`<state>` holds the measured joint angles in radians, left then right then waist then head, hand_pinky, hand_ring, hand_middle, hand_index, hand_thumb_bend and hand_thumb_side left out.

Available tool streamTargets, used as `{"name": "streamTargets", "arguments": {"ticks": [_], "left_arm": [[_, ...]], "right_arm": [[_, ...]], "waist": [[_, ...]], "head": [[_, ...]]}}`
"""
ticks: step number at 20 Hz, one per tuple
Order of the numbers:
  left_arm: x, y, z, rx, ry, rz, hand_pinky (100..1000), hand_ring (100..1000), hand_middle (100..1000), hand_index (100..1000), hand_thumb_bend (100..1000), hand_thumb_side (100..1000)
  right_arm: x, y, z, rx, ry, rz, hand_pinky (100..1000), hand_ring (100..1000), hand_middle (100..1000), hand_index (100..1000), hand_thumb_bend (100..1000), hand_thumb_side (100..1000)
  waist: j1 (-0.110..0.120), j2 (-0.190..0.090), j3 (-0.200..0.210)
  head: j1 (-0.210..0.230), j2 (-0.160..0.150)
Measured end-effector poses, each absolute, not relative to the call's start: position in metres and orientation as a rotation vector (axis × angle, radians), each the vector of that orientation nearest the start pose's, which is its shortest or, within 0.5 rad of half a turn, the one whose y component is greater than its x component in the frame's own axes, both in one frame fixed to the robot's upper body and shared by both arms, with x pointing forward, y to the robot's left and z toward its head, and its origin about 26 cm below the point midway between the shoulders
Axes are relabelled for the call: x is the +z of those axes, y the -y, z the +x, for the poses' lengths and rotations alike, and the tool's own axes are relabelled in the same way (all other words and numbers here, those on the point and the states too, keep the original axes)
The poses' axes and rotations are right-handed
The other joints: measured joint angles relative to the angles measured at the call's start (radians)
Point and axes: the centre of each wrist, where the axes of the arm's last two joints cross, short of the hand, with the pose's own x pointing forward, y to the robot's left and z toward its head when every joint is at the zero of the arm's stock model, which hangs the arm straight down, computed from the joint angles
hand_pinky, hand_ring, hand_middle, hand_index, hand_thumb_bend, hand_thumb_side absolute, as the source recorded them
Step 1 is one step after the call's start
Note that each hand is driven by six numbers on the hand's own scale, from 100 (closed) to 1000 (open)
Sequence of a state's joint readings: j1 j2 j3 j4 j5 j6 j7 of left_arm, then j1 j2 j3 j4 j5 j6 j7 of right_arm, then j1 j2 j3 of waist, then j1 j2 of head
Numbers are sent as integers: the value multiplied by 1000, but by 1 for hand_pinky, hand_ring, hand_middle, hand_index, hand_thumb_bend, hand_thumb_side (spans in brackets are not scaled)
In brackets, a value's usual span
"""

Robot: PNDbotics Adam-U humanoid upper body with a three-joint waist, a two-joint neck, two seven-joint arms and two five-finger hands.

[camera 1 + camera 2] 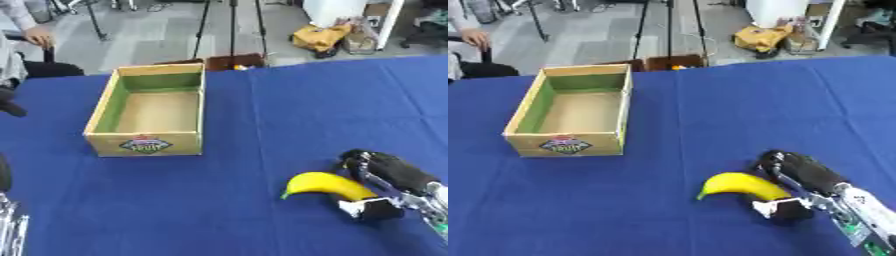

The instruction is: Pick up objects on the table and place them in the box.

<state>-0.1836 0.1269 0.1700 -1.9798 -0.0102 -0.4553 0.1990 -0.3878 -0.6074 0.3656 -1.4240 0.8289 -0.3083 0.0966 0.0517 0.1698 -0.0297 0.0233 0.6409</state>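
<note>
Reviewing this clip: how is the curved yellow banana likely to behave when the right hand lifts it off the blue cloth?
The curved yellow banana looks stiff, so it should keep its shape. Its smooth skin may slip between the right hand's curled fingers. Lying on its side, it would probably rock or pivot rather than roll if nudged.

One label is seen on the near outer wall of the box [150, 112], left of the frame's centre: a dark badge [145, 144] with red above. Its lettering is blurred; a word like "FRUIT" may be printed, but it cannot be read surely.
</note>
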Motion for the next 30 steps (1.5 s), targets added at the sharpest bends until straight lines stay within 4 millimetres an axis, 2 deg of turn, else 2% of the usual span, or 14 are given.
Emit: {"name": "streamTargets", "arguments": {"ticks": [5,15,24,30], "left_arm": [[154,-284,288,-234,-3615,-387,375,512,572,781,100,837],[154,-284,288,-228,-3615,-397,368,506,569,777,100,837],[154,-284,288,-233,-3618,-401,366,504,568,775,100,835],[153,-283,288,-240,-3622,-402,364,503,567,775,100,835]], "right_arm": [[80,296,357,1685,1627,-760,531,794,276,757,265,554],[81,295,354,1656,1689,-764,492,765,228,738,155,558],[85,293,357,1619,1751,-799,474,748,214,724,111,566],[96,289,364,1612,1794,-852,454,727,207,707,100,599]], "waist": [[2,1,3],[6,5,4],[6,6,1],[6,6,-1]], "head": [[-3,0],[-7,-2],[-7,-6],[-8,-6]]}}
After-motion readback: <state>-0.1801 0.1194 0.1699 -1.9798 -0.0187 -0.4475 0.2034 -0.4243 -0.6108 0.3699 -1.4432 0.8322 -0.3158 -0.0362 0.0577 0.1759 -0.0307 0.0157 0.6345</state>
